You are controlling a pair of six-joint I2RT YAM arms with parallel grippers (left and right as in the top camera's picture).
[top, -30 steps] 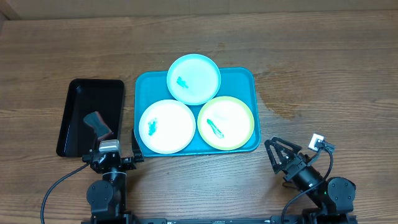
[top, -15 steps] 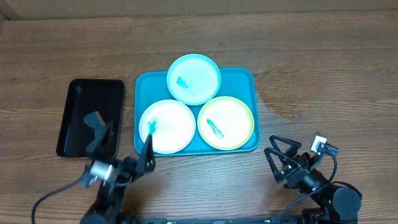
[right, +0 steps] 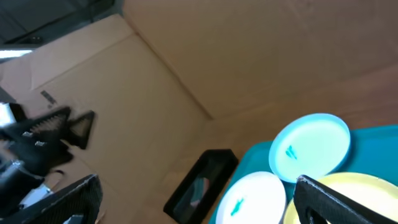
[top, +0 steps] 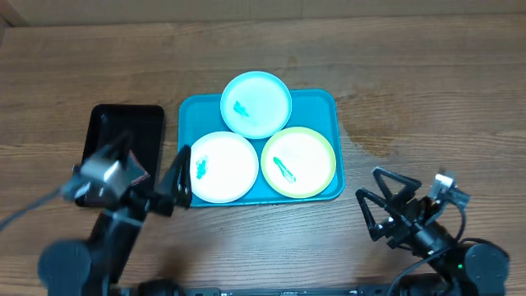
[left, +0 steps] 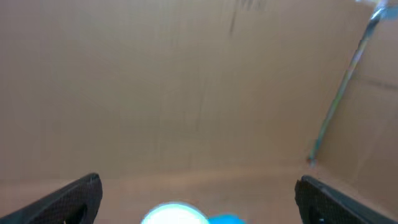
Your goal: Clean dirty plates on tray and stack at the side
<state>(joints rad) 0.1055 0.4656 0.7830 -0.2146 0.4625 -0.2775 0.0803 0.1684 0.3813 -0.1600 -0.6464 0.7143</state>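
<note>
Three plates lie on the turquoise tray (top: 326,103): a pale blue plate (top: 256,104) at the back, a white plate (top: 220,167) at the front left and a yellow-green rimmed plate (top: 298,162) at the front right. Each has a green smear. My left gripper (top: 156,177) is open and empty, raised between the black tray and the turquoise tray's left edge. My right gripper (top: 388,210) is open and empty, off the tray's front right corner. The right wrist view shows the pale blue plate (right: 311,146), white plate (right: 252,198) and yellow-green plate (right: 367,193).
A narrow black tray (top: 123,131) stands left of the turquoise tray, with a small brownish thing in it partly hidden by my left arm. It also shows in the right wrist view (right: 202,183). Cardboard walls stand behind the wooden table (top: 411,74).
My left arm has risen and moved forward. My right gripper has lifted and shifted slightly right. The plates have not moved.
</note>
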